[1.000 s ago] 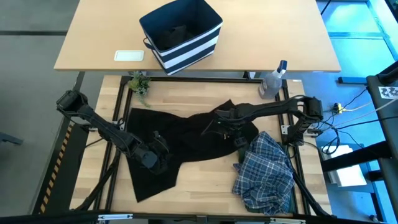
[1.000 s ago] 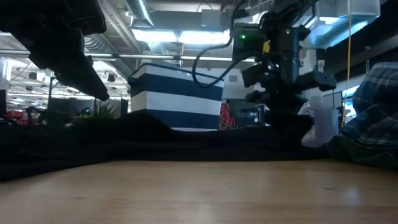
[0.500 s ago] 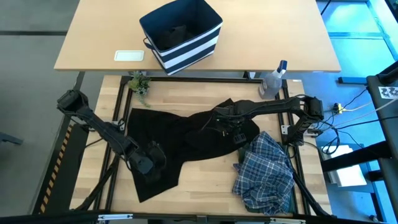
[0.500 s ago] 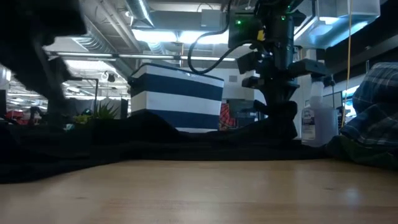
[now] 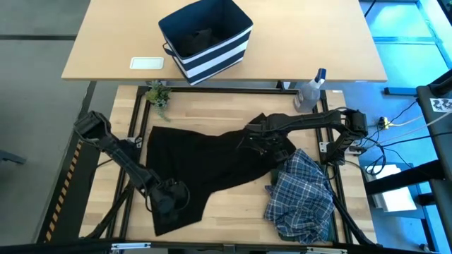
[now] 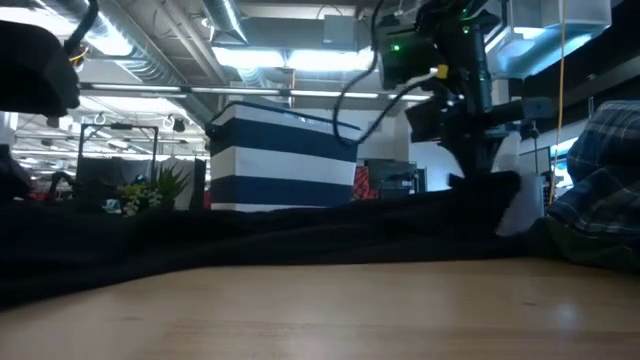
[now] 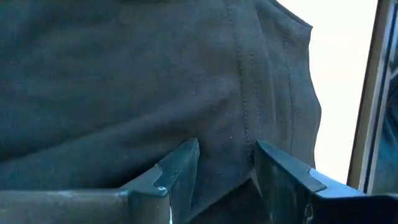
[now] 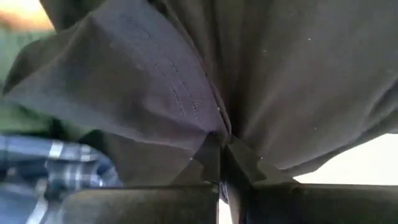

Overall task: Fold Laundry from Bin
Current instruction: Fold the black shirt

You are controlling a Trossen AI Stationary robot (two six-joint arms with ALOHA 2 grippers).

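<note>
A black garment (image 5: 205, 159) lies spread over the middle of the table. My right gripper (image 5: 267, 146) is shut on its right part, which stands raised in the low view (image 6: 470, 195). My left gripper (image 5: 173, 196) is open, tipped down over the garment's near-left part. In the left wrist view its fingers straddle a stitched hem (image 7: 245, 106). The plaid shirt (image 5: 300, 194) lies crumpled at the near right, with a strip of green cloth (image 8: 25, 118) beside it. The striped bin (image 5: 206, 39) stands on the far table with something dark inside. My left gripper (image 7: 227, 165) has its open fingers either side of the hem seam near the cloth's edge; I cannot tell whether they touch it. My right gripper (image 8: 221, 146) pinches a bunched fold of the black garment (image 8: 208, 121) between its two fingers, coming from above and pointing down. The fold is drawn up into a peak while the rest of the garment lies on the table.
A clear spray bottle (image 5: 308, 92) stands at the far right of the work table, and a small plant (image 5: 159, 95) at the far left. A white card (image 5: 147, 63) lies beside the bin. Bare wood shows along the near edge (image 5: 226, 212).
My left gripper has moved toward the near edge and down, tipping more steeply onto the garment's near-left part. My right gripper has risen a little, lifting the garment's right part into a peak; the left part has stayed on the table.
</note>
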